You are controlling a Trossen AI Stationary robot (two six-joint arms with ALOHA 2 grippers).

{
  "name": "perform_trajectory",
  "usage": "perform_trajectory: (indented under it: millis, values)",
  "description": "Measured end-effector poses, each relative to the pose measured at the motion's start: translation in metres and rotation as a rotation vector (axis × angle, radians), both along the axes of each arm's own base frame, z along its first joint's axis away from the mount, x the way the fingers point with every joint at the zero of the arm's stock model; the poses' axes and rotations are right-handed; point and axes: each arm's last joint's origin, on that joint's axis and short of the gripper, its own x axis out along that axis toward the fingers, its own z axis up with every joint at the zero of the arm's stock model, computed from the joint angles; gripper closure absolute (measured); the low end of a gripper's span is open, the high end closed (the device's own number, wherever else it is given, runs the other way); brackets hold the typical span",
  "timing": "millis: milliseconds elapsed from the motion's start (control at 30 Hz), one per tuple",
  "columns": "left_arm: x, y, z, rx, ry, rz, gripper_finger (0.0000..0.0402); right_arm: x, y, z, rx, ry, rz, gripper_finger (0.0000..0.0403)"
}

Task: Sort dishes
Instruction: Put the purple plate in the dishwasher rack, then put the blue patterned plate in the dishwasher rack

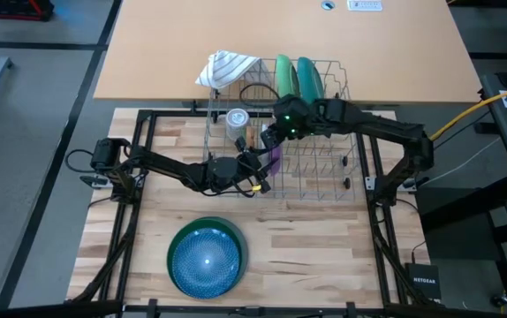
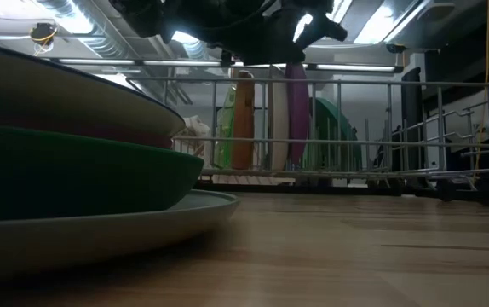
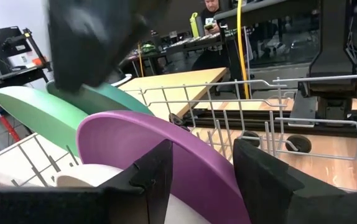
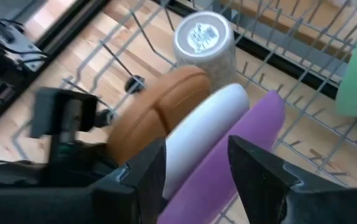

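- The purple plate (image 4: 241,149) stands on edge in the wire rack (image 1: 324,172), just beside a white plate (image 4: 203,127) and a tan plate (image 4: 160,109); a light green plate (image 1: 285,75) and a teal plate (image 1: 308,78) stand at the rack's far end.
- The left gripper (image 3: 200,177) has its fingers parted to either side of the purple plate's rim, not visibly pinching it.
- The right gripper (image 4: 194,171) hovers above the same plates with its fingers part open and the purple plate between them.
- To do this step well, close squarely on the rim, lift straight up clear of the wires, and keep the two arms from crowding each other.
- Sorted dishes are stacked at the table's near edge, a blue bowl (image 1: 205,258) on top.
- A clear glass (image 4: 204,38) stands upside down in the rack; a striped cloth (image 1: 225,67) hangs over its corner.
- The only legible writing is "NETGEAR" on a black box (image 1: 423,281) beside the table.
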Motion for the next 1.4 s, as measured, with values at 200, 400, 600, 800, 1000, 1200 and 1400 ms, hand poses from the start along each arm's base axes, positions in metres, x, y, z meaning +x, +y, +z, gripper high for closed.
perform_trajectory:
  millis: [200,400,600,800,1000,1200,1400]
  values:
    - [0.000,-0.002,0.000,-0.001,0.000,-0.004,0.0245,0.002,-0.001,-0.018,0.008,0.042,-0.001,0.0224]
    - [0.000,-0.010,0.000,0.041,0.031,-0.023,0.0245,0.001,0.000,-0.029,0.017,0.076,-0.003,0.0224]
    - [-0.001,-0.024,0.001,0.118,0.066,-0.037,0.0245,0.001,0.000,-0.031,0.021,0.087,-0.004,0.0224]
    - [-0.004,-0.041,0.001,0.186,0.111,-0.003,0.0245,0.001,0.000,-0.030,0.020,0.082,-0.004,0.0224]
    - [-0.011,-0.064,0.008,0.196,0.094,0.073,0.0245,0.003,-0.001,-0.027,0.011,0.043,-0.004,0.0224]
    - [-0.033,-0.088,0.039,0.168,0.020,0.103,0.0245,-0.008,0.002,-0.009,-0.003,-0.022,-0.003,0.0224]
    - [-0.061,-0.116,0.068,0.147,-0.027,0.032,0.0245,-0.021,0.027,0.011,0.007,-0.099,0.051,0.0224]
